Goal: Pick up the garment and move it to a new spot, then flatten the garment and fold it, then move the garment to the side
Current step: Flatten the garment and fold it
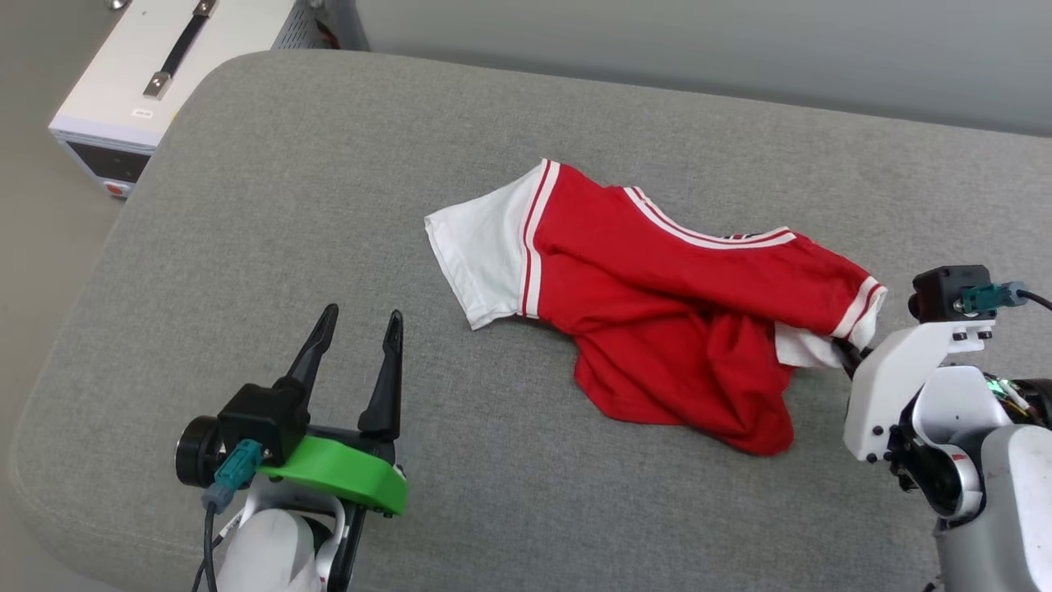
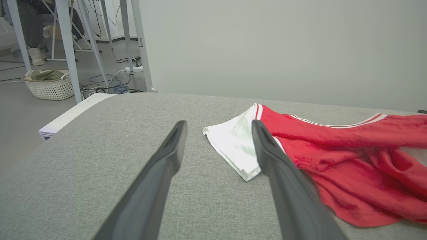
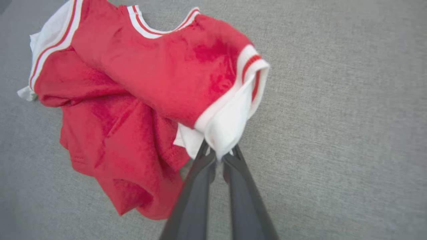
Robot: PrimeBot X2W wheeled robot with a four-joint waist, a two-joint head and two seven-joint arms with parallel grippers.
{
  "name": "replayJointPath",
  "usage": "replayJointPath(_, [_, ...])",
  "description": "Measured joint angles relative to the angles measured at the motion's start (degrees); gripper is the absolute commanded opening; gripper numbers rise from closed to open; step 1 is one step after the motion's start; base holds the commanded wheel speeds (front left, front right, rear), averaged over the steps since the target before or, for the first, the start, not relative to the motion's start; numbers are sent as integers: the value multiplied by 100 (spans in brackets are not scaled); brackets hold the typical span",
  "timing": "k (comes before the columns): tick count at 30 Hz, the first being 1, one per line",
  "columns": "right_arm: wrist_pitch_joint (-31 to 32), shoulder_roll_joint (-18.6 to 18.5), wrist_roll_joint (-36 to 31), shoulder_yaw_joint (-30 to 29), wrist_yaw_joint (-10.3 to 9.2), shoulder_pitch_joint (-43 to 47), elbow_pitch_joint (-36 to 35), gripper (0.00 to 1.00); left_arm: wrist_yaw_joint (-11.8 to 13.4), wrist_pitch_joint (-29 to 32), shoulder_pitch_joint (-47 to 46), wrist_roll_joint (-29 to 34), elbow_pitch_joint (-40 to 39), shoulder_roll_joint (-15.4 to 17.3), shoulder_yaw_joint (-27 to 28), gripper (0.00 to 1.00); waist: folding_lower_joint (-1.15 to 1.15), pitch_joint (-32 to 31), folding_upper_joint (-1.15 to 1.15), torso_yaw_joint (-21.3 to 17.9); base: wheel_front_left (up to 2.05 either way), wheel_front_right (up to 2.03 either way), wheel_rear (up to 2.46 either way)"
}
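A: "Sprawling crumpled between the middle and right edge of the grey cushion (image 1: pixel 329 205), the garment (image 1: pixel 657 288); who holds it?"

B: "The right gripper (image 3: pixel 218 156), jaws pinched on a white sleeve cuff (image 3: pixel 230 130), likely to lift and relocate it; the left gripper (image 1: pixel 359 316) hovers near the front edge, jaws wide, empty; a white equipment case (image 1: pixel 164 66) stands beyond the far left corner; a basket (image 2: pixel 50 86) sits on the floor (image 2: pixel 20 110)."

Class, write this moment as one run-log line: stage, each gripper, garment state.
stage: pick-up | right gripper: shut on garment at white cuff | left gripper: open, apart from garment | garment: crumpled on grey cushion
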Motion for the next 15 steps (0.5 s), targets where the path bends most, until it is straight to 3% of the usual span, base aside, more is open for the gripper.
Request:
replayJointPath(8, [-157,-1225,263,475,1,535,-880,0,0,0,159,-7,14,2,24,100,0,-410,0,-203,0,0,0])
replayJointPath(15, [254,-2380,748,560,1,964,-1674,0,0,0,253,-15,5,-7,-11,100,0,-622,0,-365,0,0,0])
